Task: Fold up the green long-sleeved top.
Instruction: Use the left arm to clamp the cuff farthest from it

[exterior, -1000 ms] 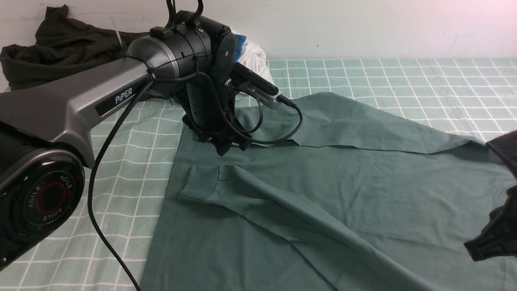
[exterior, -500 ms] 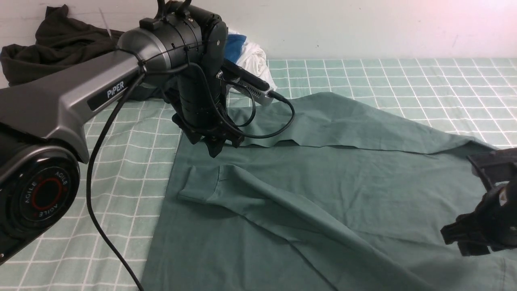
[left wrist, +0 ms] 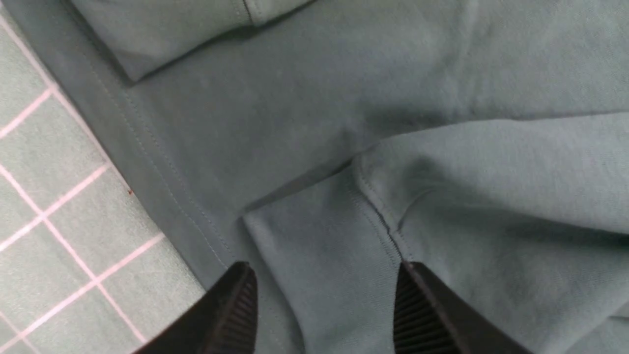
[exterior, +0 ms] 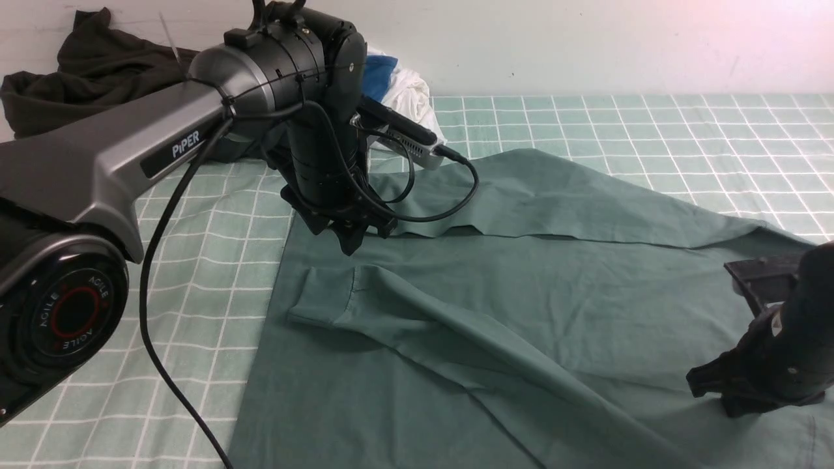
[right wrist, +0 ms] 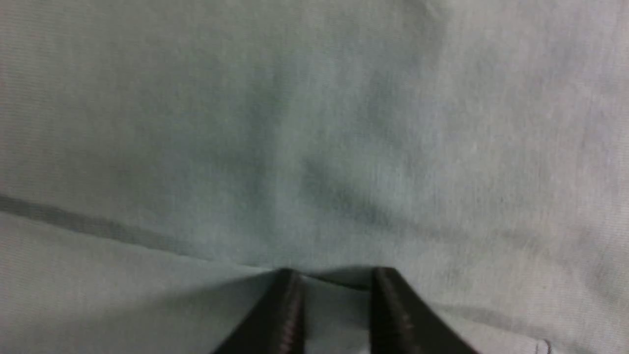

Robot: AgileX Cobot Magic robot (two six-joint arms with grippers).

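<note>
1. Holds the left pincer partly open, one jaw either side of a sleeve cuff, gripping nothing. Risks closing on the cuff together with the body layer underneath, which then drags the whole side along instead of the sleeve alone.
2. Sets the right pincer narrow, with a low ridge of cloth between the jaws; cannot tell whether pinched or merely straddled. Could slip off a thin single layer on lifting, or catch two layers and spoil the crease.
3. Works on the green top, spread flat on the checked sheet with both sleeves folded in over the body. Could pull unevenly, given two pincers well apart at opposite sides, and so skew the fold or tug the second cuff out of place.
4. Could also nip the sheet beside the top's left hem, since one left jaw hangs right over that edge, and ruck it up with the cloth.
5. Leaves a dark garment and a white bundle by the far wall, just behind the left arm. May brush them with the arm or the loose cable on a wide swing.
</note>
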